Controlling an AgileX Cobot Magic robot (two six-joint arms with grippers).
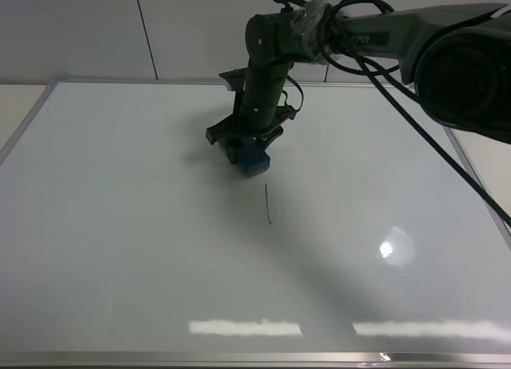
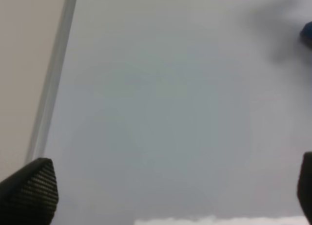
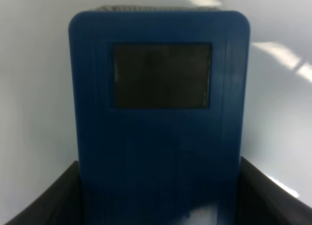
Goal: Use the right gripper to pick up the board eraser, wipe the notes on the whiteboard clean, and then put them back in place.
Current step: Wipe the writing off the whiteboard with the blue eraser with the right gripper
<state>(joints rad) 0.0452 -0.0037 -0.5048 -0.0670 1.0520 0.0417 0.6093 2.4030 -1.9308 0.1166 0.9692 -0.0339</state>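
A: Right side status?
B: Right gripper [image 1: 251, 155] has its jaws closed tight on the board eraser [image 1: 256, 163]. The arm comes in from the far right, wrist pointing down.
A: Grip confirmed from the wrist?
B: Yes. In the right wrist view the board eraser fills the frame, with its dark grey patch [image 3: 162, 75] facing the camera. There's one black finger [image 3: 46, 200] against each long side.
A: Where is it on the board?
B: Over the whiteboard [image 1: 120, 225], far half, about mid-width. It's down at the surface with a shadow just beside it. Can't tell if it's actually touching.
A: Notes?
B: One thin dark stroke of the notes [image 1: 267, 204], roughly vertical, small hook at its near end. It's just on the near side of the board eraser, not touching it.
A: Left side?
B: Left gripper [image 2: 168, 191] jaws wide open, holding nothing. Only its two fingertips [image 2: 29, 191] show, hovering over the whiteboard near the silver frame [image 2: 51, 88]. A blue corner of the board eraser shows at that view's edge.
A: Anything else?
B: Glare [image 1: 397, 247] on the near right part of the board, grey wall [image 1: 80, 33] behind.
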